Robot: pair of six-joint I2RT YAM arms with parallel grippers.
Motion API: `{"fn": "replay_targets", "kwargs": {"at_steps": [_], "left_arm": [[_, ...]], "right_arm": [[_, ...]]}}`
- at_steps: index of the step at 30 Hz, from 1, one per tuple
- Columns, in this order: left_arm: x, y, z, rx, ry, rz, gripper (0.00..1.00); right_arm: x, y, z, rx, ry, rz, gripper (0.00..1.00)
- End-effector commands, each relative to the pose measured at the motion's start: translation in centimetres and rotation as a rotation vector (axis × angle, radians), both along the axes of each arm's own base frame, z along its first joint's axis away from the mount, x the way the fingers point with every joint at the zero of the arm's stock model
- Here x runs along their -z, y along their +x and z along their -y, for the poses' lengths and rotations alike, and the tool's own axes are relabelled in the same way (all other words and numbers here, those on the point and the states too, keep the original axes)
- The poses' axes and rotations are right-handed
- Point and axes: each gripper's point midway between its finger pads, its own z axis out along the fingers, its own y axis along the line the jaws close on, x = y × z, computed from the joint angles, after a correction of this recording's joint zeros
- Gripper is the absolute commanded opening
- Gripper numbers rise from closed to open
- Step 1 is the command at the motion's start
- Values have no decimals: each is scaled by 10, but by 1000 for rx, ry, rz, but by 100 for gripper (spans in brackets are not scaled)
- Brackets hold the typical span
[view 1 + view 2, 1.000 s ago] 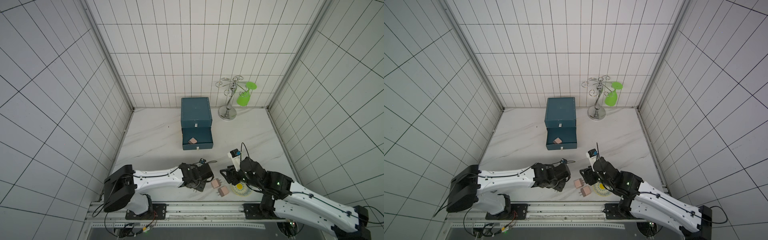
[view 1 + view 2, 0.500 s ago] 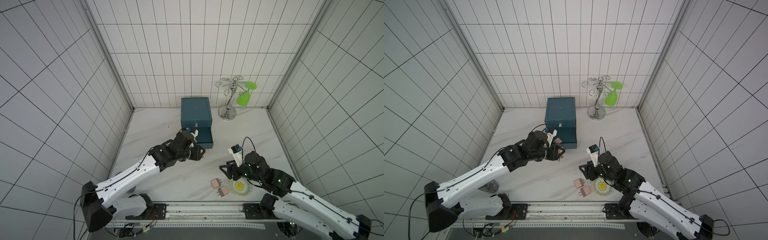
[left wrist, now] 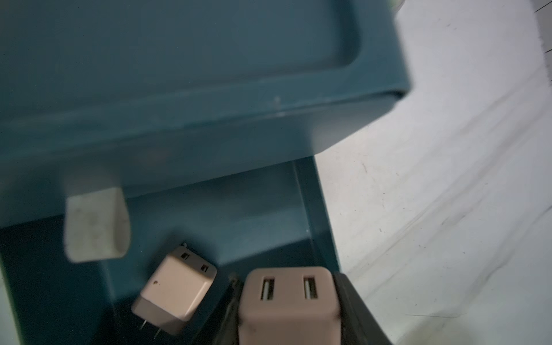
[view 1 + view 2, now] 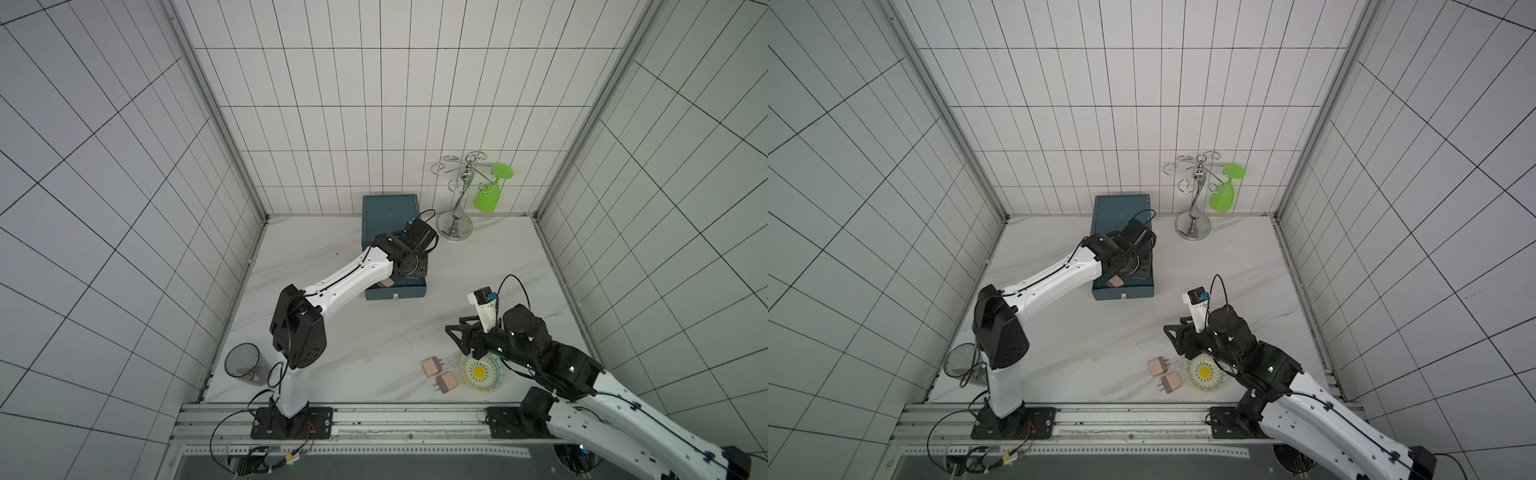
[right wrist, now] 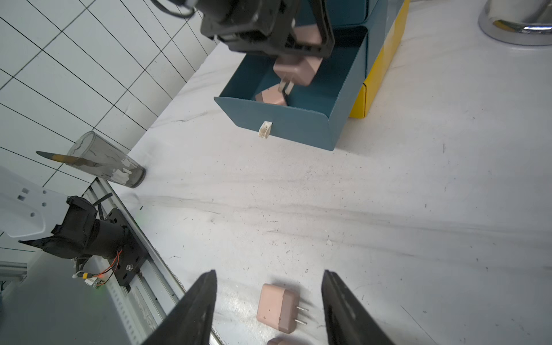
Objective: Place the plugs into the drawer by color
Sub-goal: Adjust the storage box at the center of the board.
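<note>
The teal drawer (image 4: pixel 395 291) (image 5: pixel 298 125) stands pulled out from its cabinet (image 4: pixel 388 212). My left gripper (image 3: pixel 286 286) hangs over it, shut on a pinkish-beige plug (image 3: pixel 288 301) (image 5: pixel 297 70) with its prongs pointing down. Another pinkish-beige plug (image 3: pixel 176 294) (image 4: pixel 1114 282) lies inside the drawer. Two more pinkish-beige plugs (image 4: pixel 431 366) (image 4: pixel 446 382) lie on the table near the front edge. My right gripper (image 5: pixel 268 273) hovers open above them, with nothing between its fingers.
A patterned dish (image 4: pixel 482 372) sits just right of the loose plugs, partly under my right arm. A dark glass tumbler (image 4: pixel 245 365) stands at the front left. A metal stand (image 4: pixel 457 208) with a hanging green glass (image 4: pixel 488 195) is at the back right.
My left arm has swung from the front of the table up to the drawer, carrying a pinkish-beige plug. My right gripper has shifted slightly away from the dish.
</note>
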Motion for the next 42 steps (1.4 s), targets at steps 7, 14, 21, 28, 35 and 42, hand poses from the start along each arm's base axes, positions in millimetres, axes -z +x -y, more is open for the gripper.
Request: {"fn": "replay_targets", "kwargs": {"at_steps": [7,14,21,28,35,42], "left_arm": [[21,21,1,-28,45,-20,0],[48,24,-4,-49,78,-51,0],[64,23,-10,-57,118,-57,3],[65,19,-13,-47,75,-27,0],[55,9,-13,-36,60,-14,5],[61,12,-11,-24,57,-26,7]], "right_arm": [[19,2,3,18,-23,-20,60],[19,1,1,11,-21,-23,60],[21,2,1,11,-29,-27,61],[23,3,0,11,-36,-29,61],[24,4,0,15,-42,-31,62],[27,5,-1,18,-54,-36,62]]}}
